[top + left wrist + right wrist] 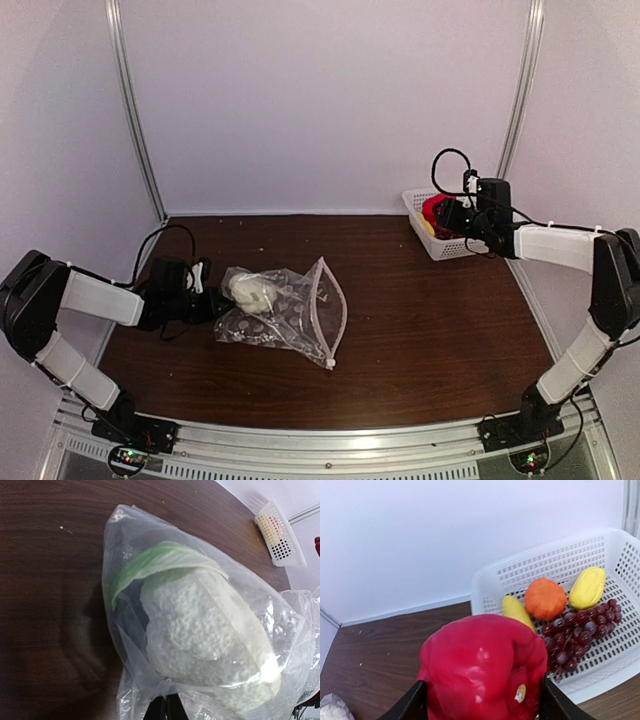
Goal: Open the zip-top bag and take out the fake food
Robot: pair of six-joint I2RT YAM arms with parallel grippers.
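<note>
Unloading: my right gripper clasps the red bell pepper over the mesh basket at two o'clock; I'd release next. My left gripper pinches the zip-top bag, cauliflower inside.

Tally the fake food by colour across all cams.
Red: 1, pepper, in right gripper
Orange: 1, orange piece, in basket
Yellow: 2, yellow pieces, in basket
Purple: 1, grapes, in basket
White: 1, cauliflower, in bag
Total: 6
</note>
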